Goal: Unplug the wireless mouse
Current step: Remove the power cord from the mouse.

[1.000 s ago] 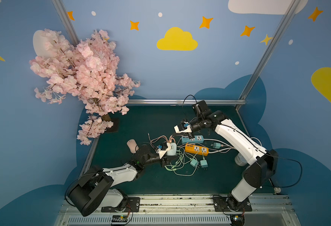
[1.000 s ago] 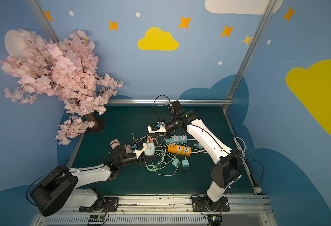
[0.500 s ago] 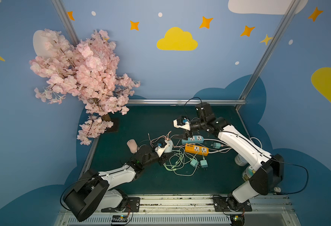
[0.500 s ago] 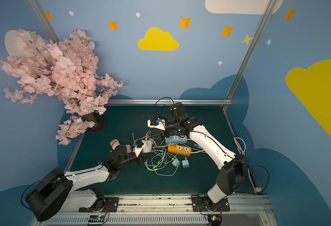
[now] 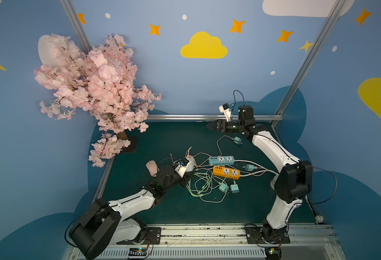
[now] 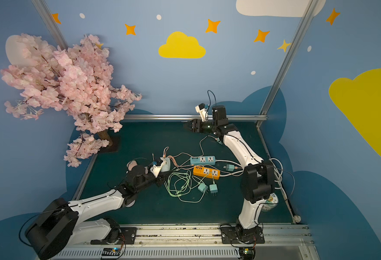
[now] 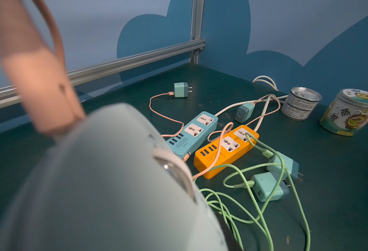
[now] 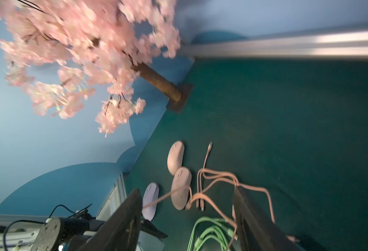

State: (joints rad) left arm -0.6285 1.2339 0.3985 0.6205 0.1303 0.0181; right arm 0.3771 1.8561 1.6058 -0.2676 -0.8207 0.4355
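The left tool [image 5: 188, 173] is closed around a pale green mouse [image 7: 92, 184], near the middle of the green surface [image 5: 173, 139]. A pink cable [image 7: 48, 87] touches the front end of the mouse. The right tool [image 5: 210, 127] hangs by the back rail [image 5: 185, 117], well apart from the mouse. Its two fingers [image 8: 124, 217] are wide apart and hold nothing.

Left hand [image 6: 165, 172] at pale mouse [image 6: 168, 163], right hand [image 6: 187, 126] — near back rail [image 6: 158, 117]
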